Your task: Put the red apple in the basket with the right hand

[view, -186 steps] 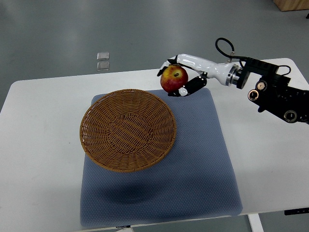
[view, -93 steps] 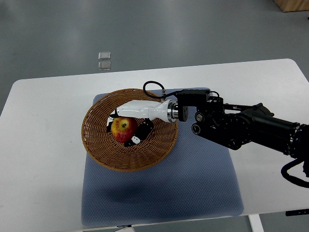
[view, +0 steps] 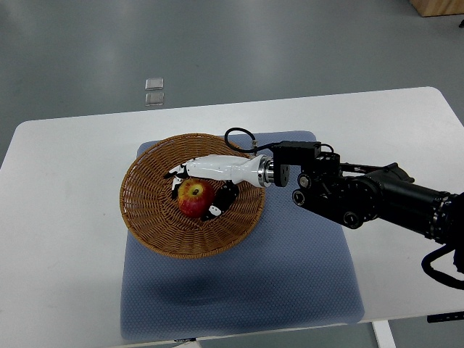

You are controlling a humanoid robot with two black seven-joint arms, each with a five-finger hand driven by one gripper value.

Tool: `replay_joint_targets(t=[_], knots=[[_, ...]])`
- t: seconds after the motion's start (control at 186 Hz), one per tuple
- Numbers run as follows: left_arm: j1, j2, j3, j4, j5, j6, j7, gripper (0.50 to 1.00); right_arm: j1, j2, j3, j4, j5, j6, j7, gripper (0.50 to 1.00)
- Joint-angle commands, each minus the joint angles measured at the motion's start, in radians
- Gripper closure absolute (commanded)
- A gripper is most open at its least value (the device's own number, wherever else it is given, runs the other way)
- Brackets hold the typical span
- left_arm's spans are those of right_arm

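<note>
A white bench fills most of the top view, and a blue-grey mat lies across its middle. On the mat's left part sits a round wicker basket, shallow and wide, its near-left rim hanging just past the mat's edge. The right arm reaches in from the picture's right edge, dark and bulky up to the wrist, then white over the back of the right hand, which is inside the basket near its centre. The red apple is low in the basket's bowl, under and just in front of that hand, whose fingers curl around it from above and from the right, so the hand looks closed on the fruit; whether the apple already rests on the weave cannot be told. The risk here lies in the release: opened while the apple is off the weave, the hand could let it roll along the sloped wall, and a fingertip dragging on withdrawal could nudge the light basket across the mat. No left arm shows.
</note>
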Motion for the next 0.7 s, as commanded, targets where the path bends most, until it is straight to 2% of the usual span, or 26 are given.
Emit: replay_joint_targets(t=[0.0,0.113,0.119,0.167,0.242,0.248,0.291,0.339,0.345,0.436,0.587,0.663,0.695], knots=[[0.000,0.000,-0.001,-0.001,0.000,0.000,0.000,0.500,-0.013,-0.012,0.088,0.004,0.059,0.000,0.000,0.581],[0.000,0.000,-0.001,-0.001,0.000,0.000,0.000,0.500,-0.024,-0.057,0.186,0.006,0.167,0.012,-0.001,0.583],[0.000,0.000,0.001,0.000,0.000,0.000,0.000,0.500,-0.027,-0.093,0.222,0.006,0.249,0.041,-0.004,0.583],[0.000,0.000,0.001,-0.001,0.000,0.000,0.000,0.500,-0.028,-0.141,0.246,0.006,0.360,0.095,-0.009,0.585],[0.000,0.000,0.001,0.000,0.000,0.000,0.000,0.500,-0.031,-0.160,0.249,0.004,0.409,0.115,-0.011,0.585],[0.000,0.000,-0.001,-0.001,0.000,0.000,0.000,0.500,-0.053,-0.208,0.252,-0.004,0.537,0.159,-0.012,0.587],[0.000,0.000,0.001,0.000,0.000,0.000,0.000,0.500,-0.076,-0.242,0.252,-0.010,0.642,0.167,-0.014,0.587],[0.000,0.000,0.001,0.000,0.000,0.000,0.000,0.500,-0.076,-0.242,0.252,-0.010,0.642,0.167,-0.014,0.587],[0.000,0.000,0.001,0.000,0.000,0.000,0.000,0.500,-0.102,-0.268,0.250,-0.022,0.755,0.167,-0.015,0.587],[0.000,0.000,0.001,-0.001,0.000,0.000,0.000,0.500,-0.142,-0.279,0.250,-0.068,0.903,0.157,-0.044,0.589],[0.000,0.000,0.001,0.000,0.000,0.000,0.000,0.500,-0.174,-0.261,0.250,-0.206,1.115,0.065,-0.121,0.591],[0.000,0.000,0.001,0.000,0.000,0.000,0.000,0.500,-0.182,-0.258,0.250,-0.241,1.225,0.032,-0.173,0.589],[0.000,0.000,0.001,0.000,0.000,0.000,0.000,0.500,-0.182,-0.258,0.250,-0.241,1.225,0.032,-0.173,0.589]])
